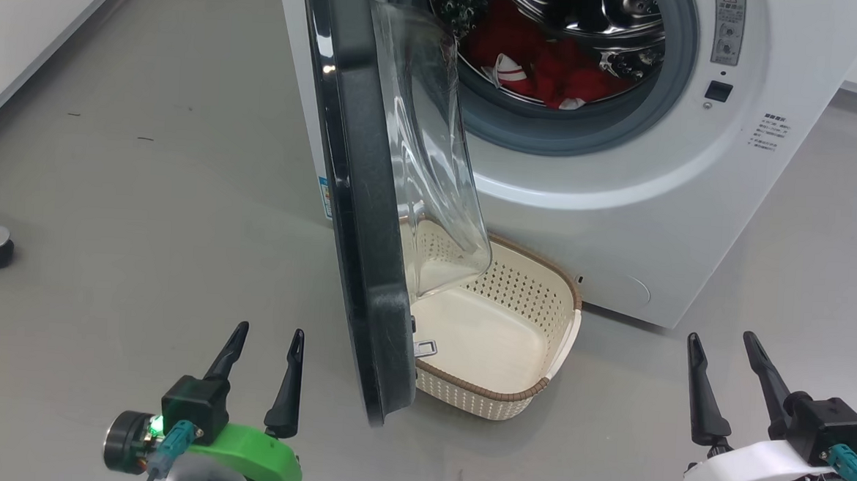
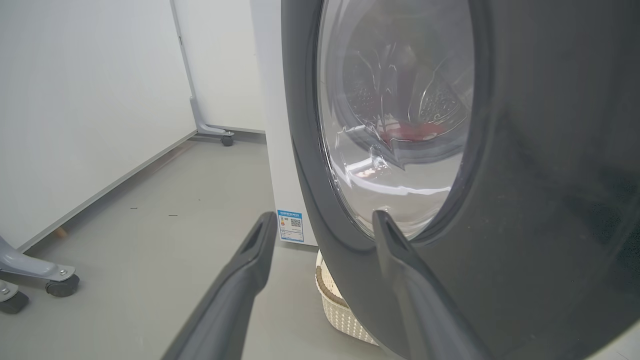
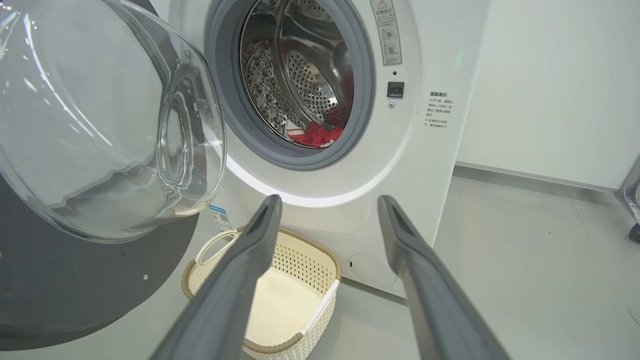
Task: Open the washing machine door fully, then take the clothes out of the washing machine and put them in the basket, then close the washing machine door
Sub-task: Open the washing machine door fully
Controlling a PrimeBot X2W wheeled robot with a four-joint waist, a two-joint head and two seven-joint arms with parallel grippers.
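Left tool (image 1: 270, 331) and right tool (image 1: 721, 336) lie nearest you at the bottom of the head view. On each, the two dark fingers stand apart with nothing between them, and both tools hang over the grey floor (image 1: 145, 182). You will find the left tool just beside the outer face of the washing machine door (image 1: 361, 193), apart from it. The right tool is well to the other side, in front of the washing machine (image 1: 620, 228). Note that the door is swung out partway, edge-on toward you, with its clear glass bowl (image 1: 433, 160) facing the drum mouth and its lower rim overhanging the basket (image 1: 493, 409). The basket stands on the floor against the foot of the machine's front, below the drum mouth, its cream bottom in plain sight. The clothes (image 1: 547, 67), red with white trim, lie in the bottom of the steel drum.
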